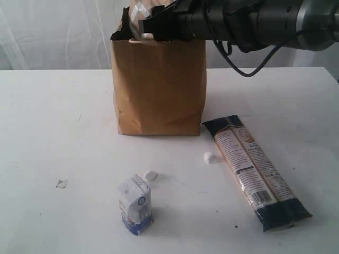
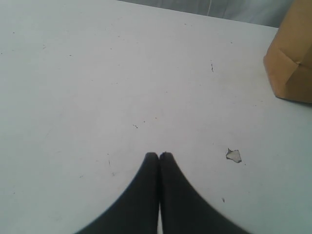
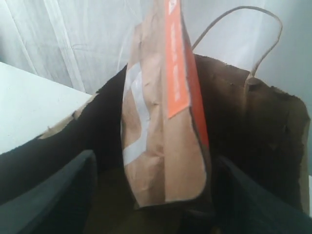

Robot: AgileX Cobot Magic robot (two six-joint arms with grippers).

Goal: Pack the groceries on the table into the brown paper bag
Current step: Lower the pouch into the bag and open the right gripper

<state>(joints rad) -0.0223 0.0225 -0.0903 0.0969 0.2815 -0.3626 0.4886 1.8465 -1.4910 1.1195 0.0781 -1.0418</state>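
My left gripper [image 2: 159, 155] is closed on nothing, well above the bare table [image 1: 53, 106], so I see no risk there. The carton [image 1: 135, 211] stands at the front. Its blue print is too small for me to read.

At the bag [image 1: 159, 90], the pouch [image 3: 156, 97] stands upright in the mouth, its top above the rim. My right gripper [image 3: 156, 158] straddles it with jaws spread. They seem clear of it, though the dark interior makes that hard to judge. If a finger drags the pouch or snags the handle [image 3: 265, 44] on the way out, the bag could tip. A pouch wedged upright could also block later items. It has an orange stripe and a white patch, but no legible words.

The packet [image 1: 254, 169] lies to the right, and its label text is unreadable.
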